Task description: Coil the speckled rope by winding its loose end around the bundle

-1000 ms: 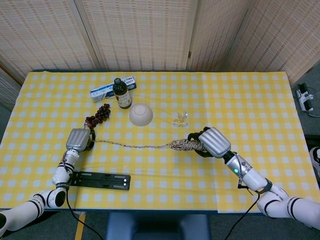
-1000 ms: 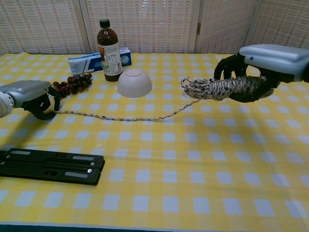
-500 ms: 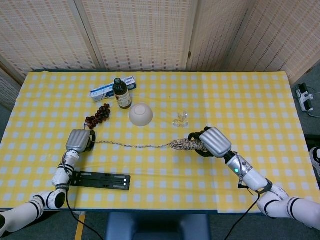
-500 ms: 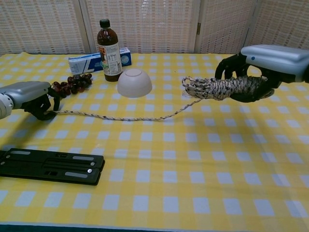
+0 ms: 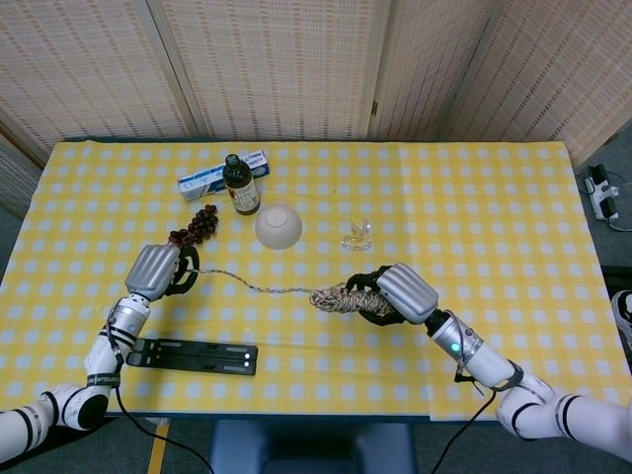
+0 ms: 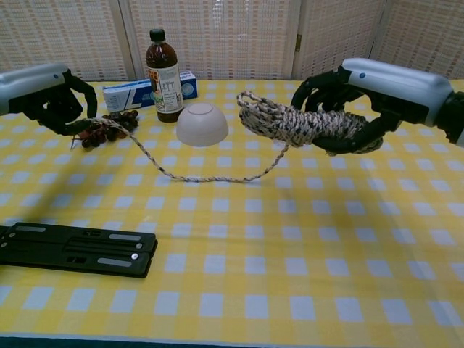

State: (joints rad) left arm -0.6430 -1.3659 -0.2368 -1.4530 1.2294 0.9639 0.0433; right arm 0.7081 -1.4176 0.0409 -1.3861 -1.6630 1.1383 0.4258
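The speckled rope bundle (image 5: 341, 295) (image 6: 290, 123) is held in the air by my right hand (image 5: 395, 294) (image 6: 359, 101), whose fingers wrap around its right part. Its looped left end sticks out free. A loose strand (image 5: 259, 286) (image 6: 196, 176) runs from the bundle, sags to the tablecloth in the chest view, and rises left to my left hand (image 5: 158, 270) (image 6: 45, 94). That hand grips the strand's end with curled fingers, lifted above the table near the dark grapes.
A white upturned bowl (image 5: 278, 226) (image 6: 202, 124), a brown bottle (image 5: 240, 185) (image 6: 163, 75), a blue-white box (image 5: 209, 178) (image 6: 130, 94), dark grapes (image 5: 196, 227) (image 6: 112, 125) and a small clear glass (image 5: 356, 234) lie behind the rope. A black bar (image 5: 193, 355) (image 6: 72, 250) lies near the front left edge.
My left hand rose off the table. My right hand carried the bundle left and nearer; my left hand lifted the strand end up and back, so the strand now sags between them.
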